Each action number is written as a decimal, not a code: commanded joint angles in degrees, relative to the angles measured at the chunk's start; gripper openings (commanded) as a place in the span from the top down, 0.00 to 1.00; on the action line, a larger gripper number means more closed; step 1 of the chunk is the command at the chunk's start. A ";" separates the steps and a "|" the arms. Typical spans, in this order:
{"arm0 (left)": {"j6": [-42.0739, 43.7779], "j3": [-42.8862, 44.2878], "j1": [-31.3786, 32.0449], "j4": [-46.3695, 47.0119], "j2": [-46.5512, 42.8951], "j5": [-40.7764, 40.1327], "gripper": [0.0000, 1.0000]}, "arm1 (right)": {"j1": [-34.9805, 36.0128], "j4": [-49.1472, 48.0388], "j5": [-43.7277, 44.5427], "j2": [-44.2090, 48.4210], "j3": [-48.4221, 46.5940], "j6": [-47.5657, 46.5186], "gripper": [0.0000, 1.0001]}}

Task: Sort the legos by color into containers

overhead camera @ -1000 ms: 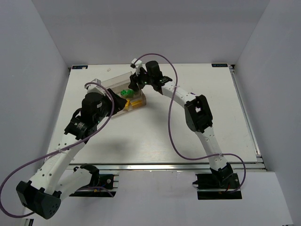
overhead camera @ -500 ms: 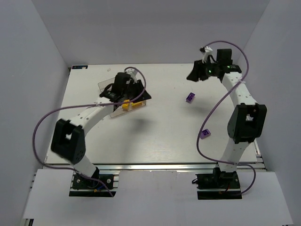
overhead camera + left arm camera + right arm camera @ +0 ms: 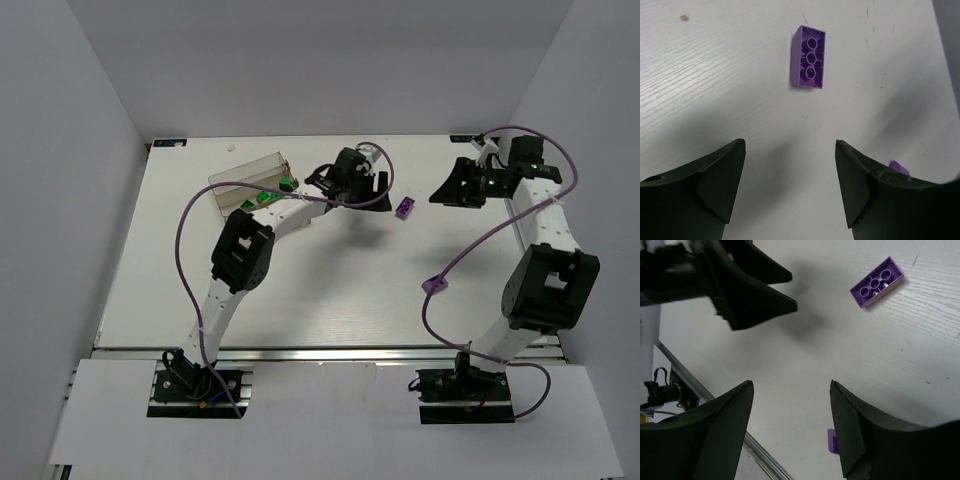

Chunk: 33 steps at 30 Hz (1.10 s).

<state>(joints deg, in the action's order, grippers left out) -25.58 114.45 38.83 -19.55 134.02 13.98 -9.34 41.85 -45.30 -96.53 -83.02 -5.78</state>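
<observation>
A purple lego [image 3: 404, 208] lies upside down on the white table, its hollow tubes showing in the left wrist view [image 3: 808, 57] and the right wrist view [image 3: 876, 282]. My left gripper [image 3: 383, 203] is open and empty just left of it [image 3: 790, 145]. My right gripper [image 3: 442, 192] is open and empty to the brick's right [image 3: 791, 385]. A second purple lego [image 3: 435, 285] lies nearer the front [image 3: 832, 441]. The clear tray [image 3: 245, 172] stands at the back left with green legos [image 3: 265, 198] in it.
The left arm's links [image 3: 240, 250] cross in front of the tray and hide part of it. The left gripper's black fingers [image 3: 755, 295] show in the right wrist view. The table's metal front rail [image 3: 320, 352] runs along the near edge.
My left gripper has swung right, away from the tray, to just beside the purple lego. My right gripper has shifted and now points toward the same brick. Both stay open.
</observation>
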 commanded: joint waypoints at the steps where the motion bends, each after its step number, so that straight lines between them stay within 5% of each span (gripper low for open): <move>1: 3.78 5.94 1.42 1.35 1.59 -4.39 0.16 | -2.86 1.57 -5.06 4.77 -1.61 2.96 0.32; 10: 8.43 10.26 5.81 13.03 10.20 -8.96 0.10 | -7.09 4.74 -10.16 4.07 -1.00 2.80 0.35; 24: 13.80 16.33 9.25 15.34 17.68 -18.18 0.11 | -9.20 0.96 -11.48 6.53 1.72 2.00 0.35; 33: 17.15 17.30 10.38 14.80 19.44 -28.04 0.40 | -9.11 -0.10 -11.48 7.50 2.52 1.65 0.36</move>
<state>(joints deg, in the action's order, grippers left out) -10.20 129.60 48.56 -4.95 153.27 -9.89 -18.26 43.07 -55.05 -91.48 -80.97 -3.44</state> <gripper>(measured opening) 0.619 0.642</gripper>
